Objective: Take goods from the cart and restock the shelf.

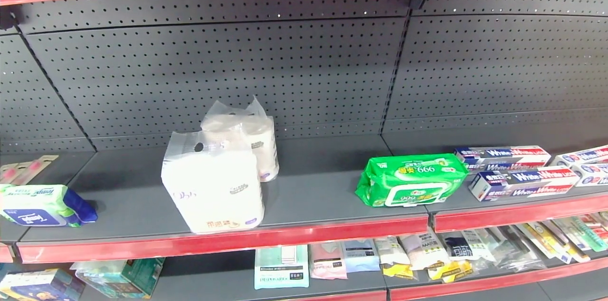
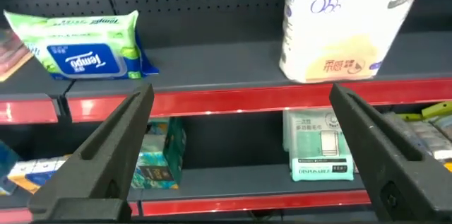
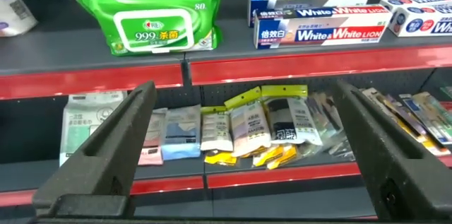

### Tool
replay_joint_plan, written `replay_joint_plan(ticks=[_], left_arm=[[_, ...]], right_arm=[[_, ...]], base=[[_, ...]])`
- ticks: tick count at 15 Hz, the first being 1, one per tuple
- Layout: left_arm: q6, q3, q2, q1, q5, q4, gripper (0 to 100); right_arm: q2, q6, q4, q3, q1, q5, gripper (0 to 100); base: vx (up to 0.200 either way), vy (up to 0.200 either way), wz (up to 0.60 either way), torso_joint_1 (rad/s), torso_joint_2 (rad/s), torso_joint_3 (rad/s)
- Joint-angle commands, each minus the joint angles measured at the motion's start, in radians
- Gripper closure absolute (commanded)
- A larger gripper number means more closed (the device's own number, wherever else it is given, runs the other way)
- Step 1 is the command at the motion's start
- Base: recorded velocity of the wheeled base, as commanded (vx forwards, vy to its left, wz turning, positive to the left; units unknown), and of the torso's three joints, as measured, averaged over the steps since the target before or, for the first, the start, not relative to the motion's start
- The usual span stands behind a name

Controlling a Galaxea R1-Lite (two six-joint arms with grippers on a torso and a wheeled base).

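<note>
On the grey shelf (image 1: 313, 196) with a red front edge stand two white packs of toilet rolls: one at the front (image 1: 213, 192) (image 2: 349, 22), one behind it (image 1: 254, 142). A green pack of wet wipes (image 1: 411, 180) (image 3: 152, 15) lies to the right. My left gripper (image 2: 240, 146) is open and empty, in front of the shelf edge, below the front roll pack. The right gripper (image 3: 244, 150) is open too, holding nothing, facing the lower shelf below the wipes.
Toothpaste boxes (image 1: 520, 175) (image 3: 318, 22) lie at the right of the shelf, a green-blue tissue pack (image 1: 42, 206) (image 2: 81, 44) at the left. The lower shelf holds several hanging packets (image 3: 247, 125) and a pale green pack (image 2: 321, 153). Bare shelf lies between the rolls and the wipes.
</note>
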Motion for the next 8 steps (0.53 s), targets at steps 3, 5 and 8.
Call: replay_joint_plan(ticks=[3,5,8], left_arm=[[-0.091,-0.370,0.274,-0.025,0.006,0.007,0],[-0.091,-0.351,0.352,-0.020,0.023,0.060,0],[-0.095,-0.360,0.566,-0.009,0.086,0.073,0]], right_arm=[[0.001,0.000,-0.001,0.000,0.000,0.000,0],[0.001,0.000,0.001,0.000,0.000,0.000,0],[0.001,0.000,0.001,0.000,0.000,0.000,0]], base=[[0.000,0.000,0.00,0.000,0.00,0.000],[0.000,0.000,0.00,0.000,0.00,0.000],[0.000,0.000,0.00,0.000,0.00,0.000]])
